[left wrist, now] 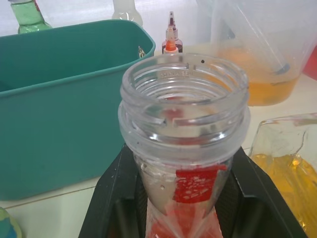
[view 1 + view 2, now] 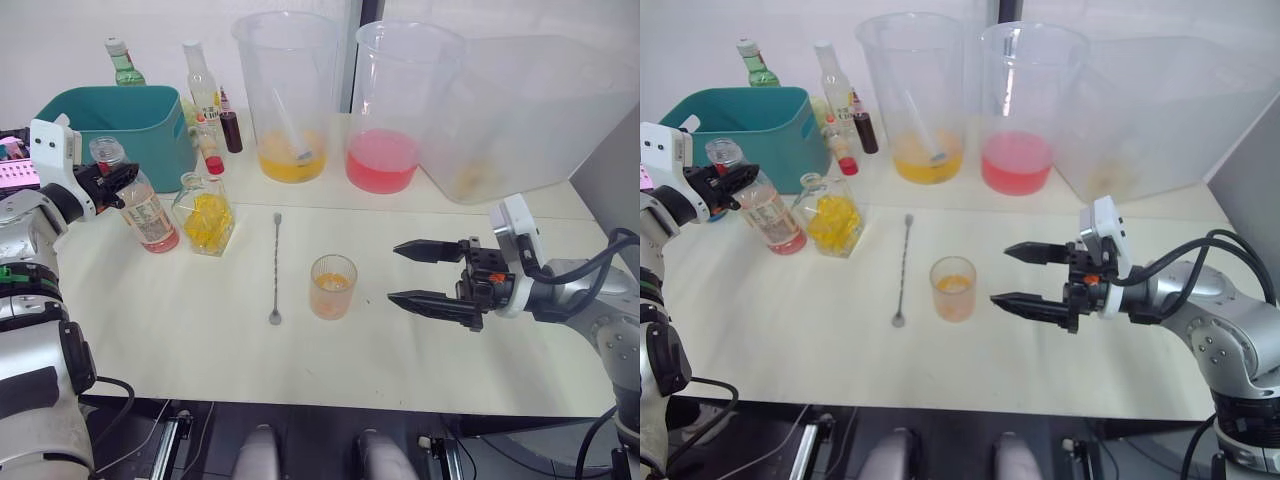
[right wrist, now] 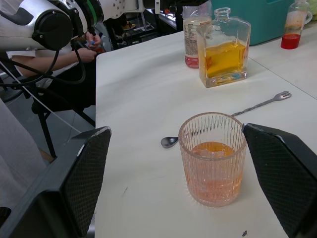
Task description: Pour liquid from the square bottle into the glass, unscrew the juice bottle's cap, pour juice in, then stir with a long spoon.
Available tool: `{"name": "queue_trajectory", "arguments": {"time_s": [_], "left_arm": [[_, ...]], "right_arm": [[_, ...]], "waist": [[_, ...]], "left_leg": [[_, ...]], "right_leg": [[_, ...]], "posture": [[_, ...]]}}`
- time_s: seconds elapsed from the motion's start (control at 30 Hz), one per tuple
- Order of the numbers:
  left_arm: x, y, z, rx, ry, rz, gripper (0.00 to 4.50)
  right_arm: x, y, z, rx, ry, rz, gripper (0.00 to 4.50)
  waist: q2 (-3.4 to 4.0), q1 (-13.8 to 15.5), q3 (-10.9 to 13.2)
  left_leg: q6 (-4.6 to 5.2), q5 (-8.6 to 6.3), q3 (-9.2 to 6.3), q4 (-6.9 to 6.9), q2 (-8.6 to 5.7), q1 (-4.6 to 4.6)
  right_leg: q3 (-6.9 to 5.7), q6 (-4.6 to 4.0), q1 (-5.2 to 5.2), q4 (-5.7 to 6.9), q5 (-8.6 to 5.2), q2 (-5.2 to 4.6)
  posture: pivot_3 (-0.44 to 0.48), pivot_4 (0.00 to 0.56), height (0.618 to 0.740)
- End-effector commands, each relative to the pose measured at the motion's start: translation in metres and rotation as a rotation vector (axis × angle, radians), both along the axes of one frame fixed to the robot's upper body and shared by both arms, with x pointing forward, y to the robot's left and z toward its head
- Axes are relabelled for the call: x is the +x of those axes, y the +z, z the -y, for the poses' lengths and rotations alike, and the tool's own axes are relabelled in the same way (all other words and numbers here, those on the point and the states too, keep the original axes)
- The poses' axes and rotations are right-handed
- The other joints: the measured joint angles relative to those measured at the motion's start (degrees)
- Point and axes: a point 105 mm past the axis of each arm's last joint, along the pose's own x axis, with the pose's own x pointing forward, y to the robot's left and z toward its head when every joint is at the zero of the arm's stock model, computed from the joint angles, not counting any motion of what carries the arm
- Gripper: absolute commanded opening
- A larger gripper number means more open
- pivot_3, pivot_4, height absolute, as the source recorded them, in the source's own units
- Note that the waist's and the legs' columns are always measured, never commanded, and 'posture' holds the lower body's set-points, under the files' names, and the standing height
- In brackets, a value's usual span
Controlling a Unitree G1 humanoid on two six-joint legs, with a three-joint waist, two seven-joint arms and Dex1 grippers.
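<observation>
Juice bottle stands uncapped on the table beside the square bottle, a little pink-red liquid at its bottom; my left fingers clamp its neck. My right fingers gape wide near the glass.

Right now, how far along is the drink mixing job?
Both pours look done: the glass holds orange-pink liquid, and the juice bottle stands uncapped on the table. The left gripper grips that bottle's neck; the right gripper is open beside the glass. Stirring is left: the long spoon lies untouched on the table.
</observation>
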Motion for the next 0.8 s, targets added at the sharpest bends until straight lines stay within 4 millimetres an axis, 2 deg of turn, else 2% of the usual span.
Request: {"name": "queue_trajectory", "arguments": {"time_s": [0.03, 0.07, 0.13, 0.27, 0.37, 0.53, 0.63, 0.8], "left_arm": [[-0.005, 0.02, 0.001, 0.064, -0.026, 0.082, 1.27], [-0.005, 0.02, 0.002, 0.072, -0.032, 0.083, 1.27], [-0.005, 0.02, 0.003, 0.075, -0.032, 0.084, 2.21], [-0.006, 0.022, 0.003, 0.062, -0.04, 0.096, 3.53], [-0.008, 0.035, 0.003, 0.008, -0.046, 0.143, 4.48], [-0.012, 0.063, -0.001, -0.06, -0.029, 0.24, 4.48], [-0.022, 0.105, -0.006, -0.203, -0.036, 0.366, 4.48], [-0.044, 0.167, 0.006, -0.253, -0.126, 0.512, 4.48]], "right_arm": [[-0.001, 0.008, 0.003, -0.006, -0.009, 0.05, 4.48], [0.0, 0.007, 0.003, -0.011, -0.015, 0.048, 4.48], [0.001, 0.006, 0.003, -0.015, -0.016, 0.049, 4.5], [0.001, 0.006, 0.002, -0.013, -0.011, 0.052, 4.5], [0.005, 0.004, 0.003, -0.024, -0.022, 0.054, 4.5], [0.004, 0.005, 0.002, -0.016, -0.014, 0.054, 4.5], [0.004, 0.004, 0.002, -0.02, -0.018, 0.048, 4.5], [0.006, 0.006, 0.003, -0.012, -0.016, 0.048, 4.5]], "waist": [[0.0, -0.01, 0.0], [0.0, -0.01, 0.0], [0.0, -0.01, 0.0], [0.0, -0.01, 0.0], [0.0, -0.02, 0.0], [0.0, 0.0, 0.0], [-0.05, 0.06, 0.02], [-0.04, -0.06, 0.02]], "left_leg": [[0.0, 0.0, 0.0, 0.0, 0.0, 0.0], [0.0, 0.0, 0.0, 0.0, 0.0, 0.0], [0.0, 0.0, 0.0, 0.0, 0.01, 0.0], [-0.01, 0.0, 0.0, 0.0, 0.0, 0.01], [-0.01, 0.0, 0.0, 0.0, 0.0, 0.01], [-0.01, 0.0, 0.0, 0.01, 0.0, 0.01], [-0.01, 0.0, -0.04, 0.06, 0.01, -0.03], [-0.01, 0.0, -0.06, 0.08, -0.01, -0.08]], "right_leg": [[0.0, 0.0, 0.0, 0.0, 0.0, 0.0], [0.0, 0.0, 0.0, 0.01, 0.0, 0.0], [0.0, 0.0, 0.0, 0.0, 0.0, 0.0], [0.0, 0.0, 0.0, 0.0, 0.0, 0.0], [0.0, 0.0, 0.0, 0.0, 0.0, 0.0], [0.0, 0.0, 0.0, 0.0, 0.0, 0.0], [-0.03, 0.0, 0.01, 0.01, 0.0, 0.0], [-0.05, 0.01, 0.0, 0.04, 0.0, 0.0]], "posture": [[0.0, 0.15, 0.728], [0.0, 0.15, 0.728], [0.0, 0.15, 0.728], [0.0, 0.15, 0.728], [0.0, 0.15, 0.728], [0.0, 0.15, 0.728], [0.0, 0.15, 0.728], [0.0, 0.15, 0.728]]}}
